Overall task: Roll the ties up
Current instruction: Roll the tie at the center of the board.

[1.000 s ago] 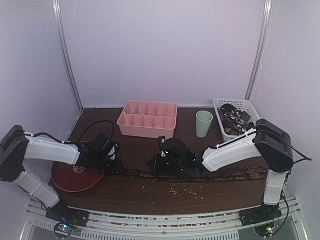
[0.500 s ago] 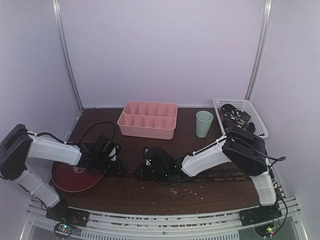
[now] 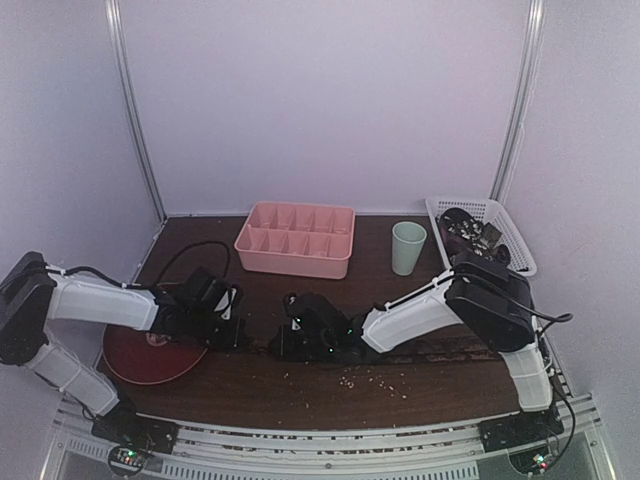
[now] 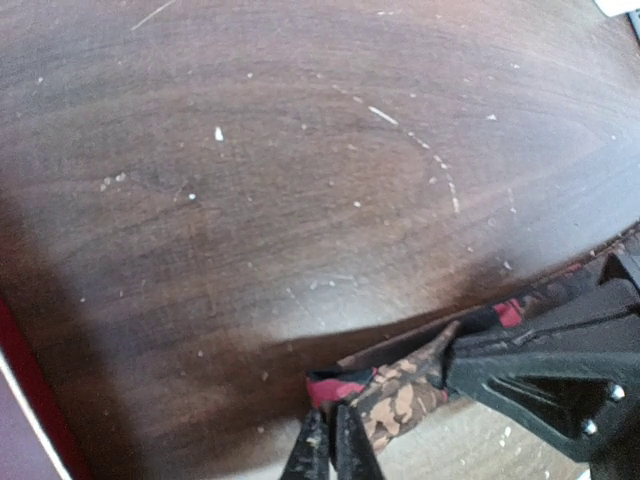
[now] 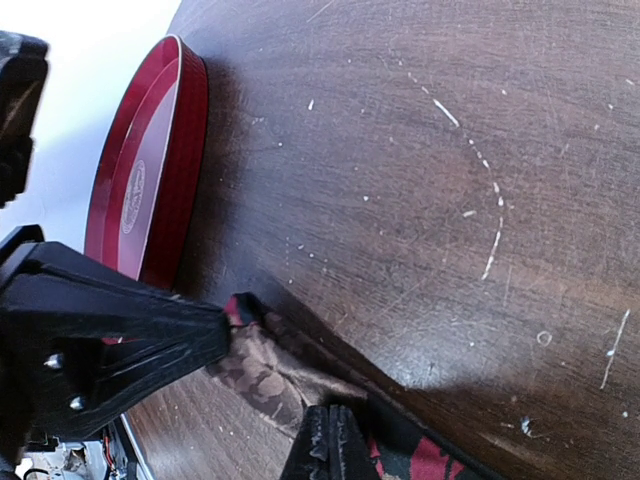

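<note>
A long brown patterned tie (image 3: 440, 350) with red and black lining lies across the front of the table. Its left end (image 4: 400, 395) is folded over. My left gripper (image 4: 331, 440) is shut on that end's red edge, seen from above at the left gripper (image 3: 240, 335). My right gripper (image 5: 330, 432) is shut on the same tie (image 5: 270, 370) a short way along, seen from above at the right gripper (image 3: 282, 343). The two grippers are close together, almost tip to tip. More ties (image 3: 468, 238) are heaped in the white basket.
A red plate (image 3: 135, 358) lies under the left arm, also in the right wrist view as the red plate (image 5: 150, 170). A pink divided tray (image 3: 295, 240), a green cup (image 3: 408, 247) and the white basket (image 3: 478, 207) stand along the back. Crumbs dot the wood.
My right gripper has slid left along the tie toward the left gripper. The left gripper has closed on the tie's end.
</note>
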`<action>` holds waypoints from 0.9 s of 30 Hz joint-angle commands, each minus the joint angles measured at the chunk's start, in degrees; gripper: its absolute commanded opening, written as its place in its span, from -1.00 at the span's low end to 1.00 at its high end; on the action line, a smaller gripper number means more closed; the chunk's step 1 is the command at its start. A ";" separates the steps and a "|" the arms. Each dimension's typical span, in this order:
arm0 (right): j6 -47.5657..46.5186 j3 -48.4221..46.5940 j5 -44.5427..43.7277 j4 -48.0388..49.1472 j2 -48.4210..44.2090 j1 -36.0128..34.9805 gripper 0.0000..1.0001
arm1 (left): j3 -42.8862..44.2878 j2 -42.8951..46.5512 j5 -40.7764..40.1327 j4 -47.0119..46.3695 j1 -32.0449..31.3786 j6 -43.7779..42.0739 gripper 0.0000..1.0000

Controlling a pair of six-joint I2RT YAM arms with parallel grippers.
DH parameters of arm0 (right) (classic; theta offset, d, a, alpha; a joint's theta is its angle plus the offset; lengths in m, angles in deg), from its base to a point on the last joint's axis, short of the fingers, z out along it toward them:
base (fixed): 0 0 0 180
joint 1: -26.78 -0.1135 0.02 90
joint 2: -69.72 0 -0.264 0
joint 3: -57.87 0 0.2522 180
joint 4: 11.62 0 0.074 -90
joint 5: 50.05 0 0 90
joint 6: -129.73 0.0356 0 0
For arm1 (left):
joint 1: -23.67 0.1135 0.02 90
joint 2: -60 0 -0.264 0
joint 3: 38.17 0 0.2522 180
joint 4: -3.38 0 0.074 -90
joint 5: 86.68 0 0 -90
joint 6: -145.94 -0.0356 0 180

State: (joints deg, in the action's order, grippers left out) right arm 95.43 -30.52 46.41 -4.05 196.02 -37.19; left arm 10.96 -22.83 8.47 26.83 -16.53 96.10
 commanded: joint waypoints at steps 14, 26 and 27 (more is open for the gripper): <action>0.10 2.65 -2.38 -4.68 0.22 -0.09 -1.00 | 1.52 -0.54 -5.32 3.84 0.46 -0.75 -1.00; 0.50 3.38 -2.67 -4.03 -0.41 -0.06 -1.00 | -0.98 -0.92 4.14 -4.52 0.40 0.57 -1.00; 0.46 3.48 -2.68 -3.89 -0.41 -0.03 -1.00 | -1.16 -0.79 5.11 -5.41 0.39 0.84 -1.00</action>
State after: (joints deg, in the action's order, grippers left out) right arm 95.63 -29.30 45.73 -2.55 195.72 -37.21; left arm 10.79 -24.82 8.64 26.92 -16.44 96.12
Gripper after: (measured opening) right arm 0.009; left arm 0.003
